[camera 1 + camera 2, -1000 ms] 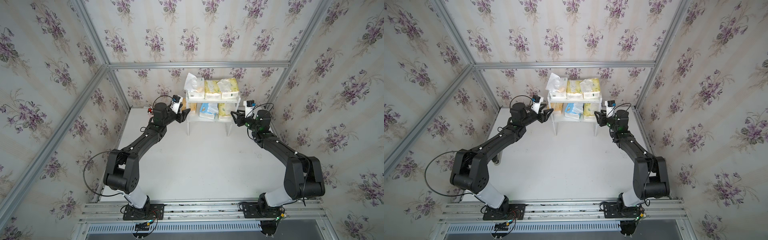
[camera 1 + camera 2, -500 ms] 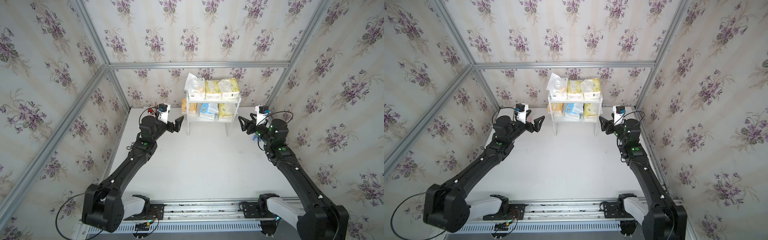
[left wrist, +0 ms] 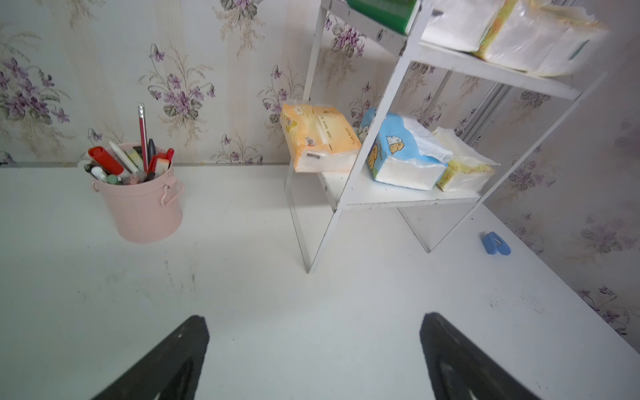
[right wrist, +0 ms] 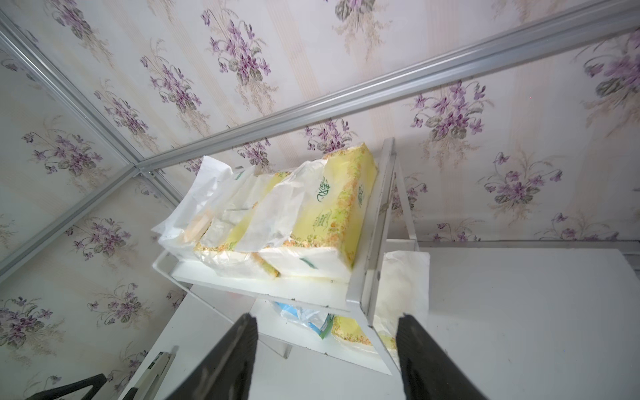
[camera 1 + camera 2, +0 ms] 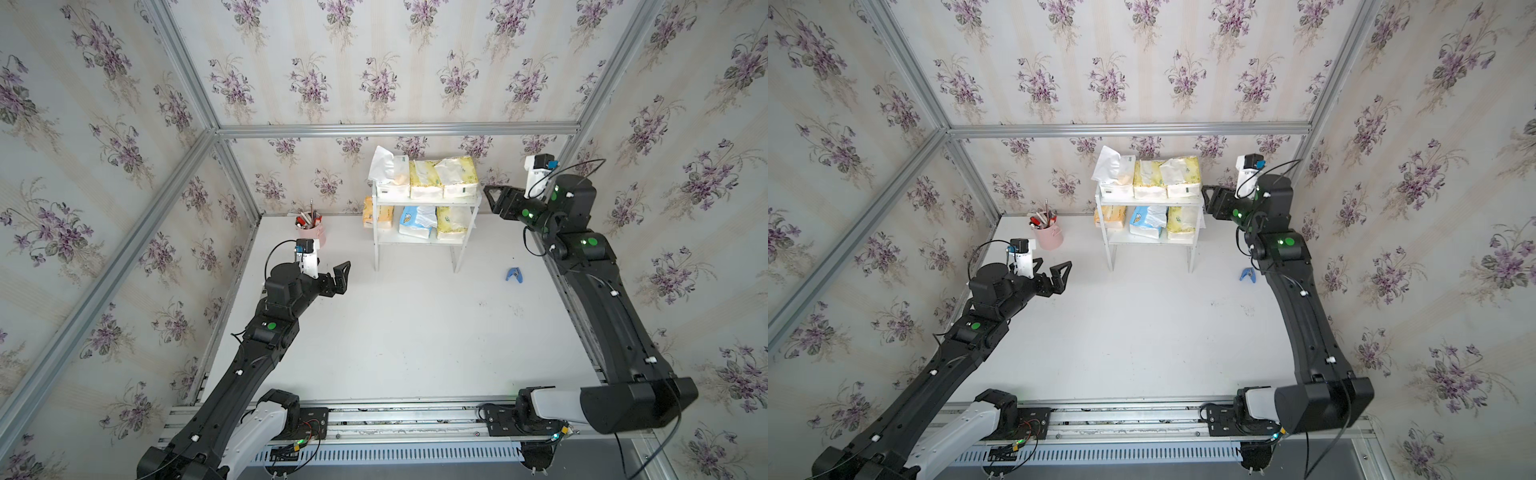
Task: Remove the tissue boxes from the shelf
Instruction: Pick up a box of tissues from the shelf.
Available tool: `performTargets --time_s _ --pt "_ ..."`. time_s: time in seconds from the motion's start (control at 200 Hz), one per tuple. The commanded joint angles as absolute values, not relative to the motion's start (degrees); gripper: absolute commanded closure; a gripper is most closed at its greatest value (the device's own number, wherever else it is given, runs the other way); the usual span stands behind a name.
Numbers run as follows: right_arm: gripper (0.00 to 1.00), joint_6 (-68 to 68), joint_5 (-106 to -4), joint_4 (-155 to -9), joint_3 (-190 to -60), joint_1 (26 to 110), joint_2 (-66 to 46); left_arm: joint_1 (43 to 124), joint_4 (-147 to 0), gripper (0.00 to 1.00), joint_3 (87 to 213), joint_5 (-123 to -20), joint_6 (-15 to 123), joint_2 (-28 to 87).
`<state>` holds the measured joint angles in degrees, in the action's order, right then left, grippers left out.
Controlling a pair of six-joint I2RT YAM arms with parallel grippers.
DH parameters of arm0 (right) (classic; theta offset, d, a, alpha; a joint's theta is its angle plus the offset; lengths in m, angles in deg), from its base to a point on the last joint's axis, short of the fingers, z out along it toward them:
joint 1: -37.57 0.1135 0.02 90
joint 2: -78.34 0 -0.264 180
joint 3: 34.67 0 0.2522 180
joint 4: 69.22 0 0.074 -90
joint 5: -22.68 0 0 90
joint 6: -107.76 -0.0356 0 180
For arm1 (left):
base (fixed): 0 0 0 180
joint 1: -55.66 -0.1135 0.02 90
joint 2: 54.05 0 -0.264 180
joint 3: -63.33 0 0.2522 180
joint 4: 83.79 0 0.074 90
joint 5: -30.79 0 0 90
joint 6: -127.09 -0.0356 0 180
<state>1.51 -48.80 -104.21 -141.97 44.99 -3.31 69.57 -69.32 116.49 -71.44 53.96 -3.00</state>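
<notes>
Six soft plastic-wrapped tissue packs (image 5: 424, 180) fill the small white two-tier shelf (image 5: 428, 202), far centre. The left gripper (image 5: 336, 277) and right gripper (image 5: 496, 201) gape empty; the right, just beside the shelf's end panel, could topple it.

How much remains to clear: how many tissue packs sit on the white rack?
6. Upper board: white plastic-wrapped pack with green mark, middle yellow pack, end yellow pack. Lower board: orange pack, light blue pack, lower yellow pack. More could hide behind.
</notes>
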Motion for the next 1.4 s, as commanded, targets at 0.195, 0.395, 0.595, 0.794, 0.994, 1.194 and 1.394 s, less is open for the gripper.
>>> performTargets --time_s 0.195,0.395,0.595,0.794,0.994,1.194,1.394 --pt "0.39 0.06 -51.01 -117.53 -162.75 45.77 -19.95 69.55 -64.36 0.01 113.4 -68.37 55.34 -7.61" --pt "0.47 -0.52 -49.42 -116.54 -165.07 47.12 -23.55 69.61 -63.45 0.01 113.48 -67.58 54.1 -8.17" --pt "0.6 -0.57 -49.84 -116.86 -166.9 48.21 -25.6 69.61 -63.46 0.01 113.39 -67.22 53.55 -7.47" --pt "0.82 -1.99 -49.71 -116.51 -166.92 48.58 -25.31 69.58 -63.13 0.01 113.3 -66.42 52.88 -8.03" --pt "1.0 -3.67 -49.78 -114.48 -166.83 48.69 -22.51 69.6 -63.15 0.01 113.21 -66.07 52.8 -8.12" --pt "1.0 -4.48 -51.17 -112.69 -166.35 48.87 -17.46 69.59 -63.13 0.01 113.17 -64.99 53.62 -8.34" --pt "1.0 -6.5 -51.41 -108.41 -157.52 49.4 -7.22 69.55 -62.75 0.01 113.55 -62.0 55.35 -8.05"
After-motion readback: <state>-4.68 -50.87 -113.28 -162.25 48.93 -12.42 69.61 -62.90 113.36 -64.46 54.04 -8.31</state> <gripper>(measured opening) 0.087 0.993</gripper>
